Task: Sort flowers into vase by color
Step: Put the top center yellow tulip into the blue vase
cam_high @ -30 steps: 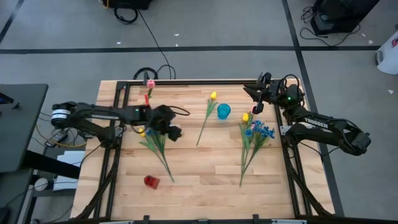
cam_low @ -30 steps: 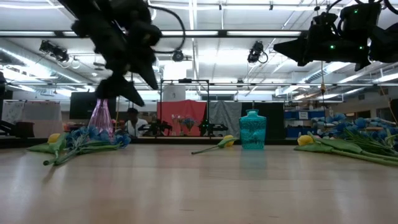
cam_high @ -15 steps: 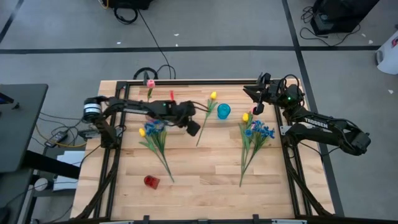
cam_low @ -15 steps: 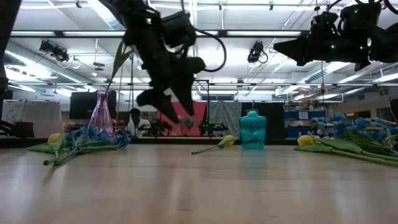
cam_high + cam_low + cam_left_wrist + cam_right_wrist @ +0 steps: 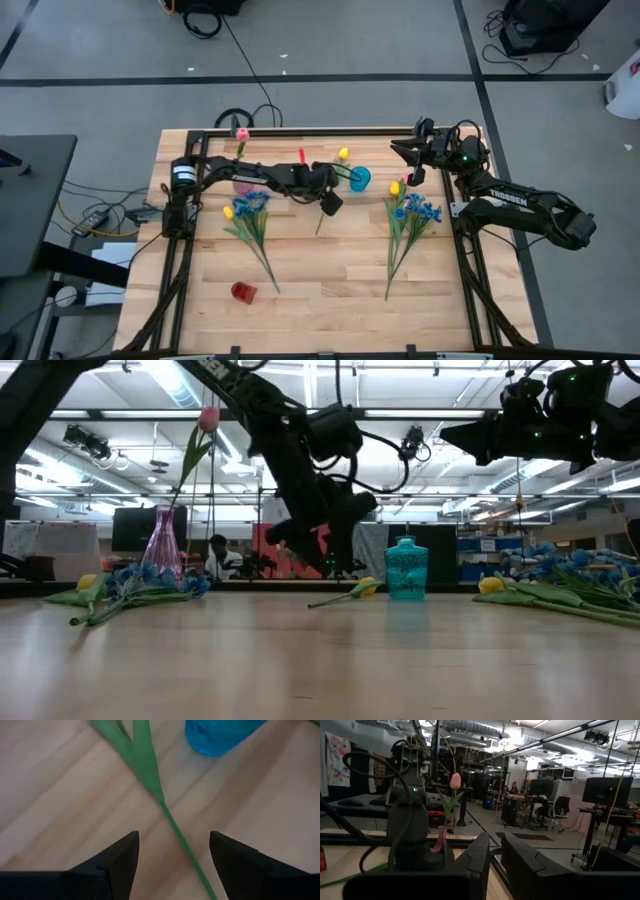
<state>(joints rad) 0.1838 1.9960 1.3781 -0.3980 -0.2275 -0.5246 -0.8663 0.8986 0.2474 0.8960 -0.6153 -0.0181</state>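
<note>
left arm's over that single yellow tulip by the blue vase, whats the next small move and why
Probably lower the left gripper straight down. Its fingers are open and straddle the stem of the yellow tulip, which lies flat on the table beside the blue vase, but they sit above it, so closing now would likely miss.

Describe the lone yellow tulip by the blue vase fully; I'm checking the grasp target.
The yellow tulip lies flat on the wooden table, alone, its small yellow bloom beside the blue vase. Its long green stem carries a broad leaf and runs diagonally toward the table's middle. The left hand hovers open above the stem, fingers on either side of it, not touching.
</note>
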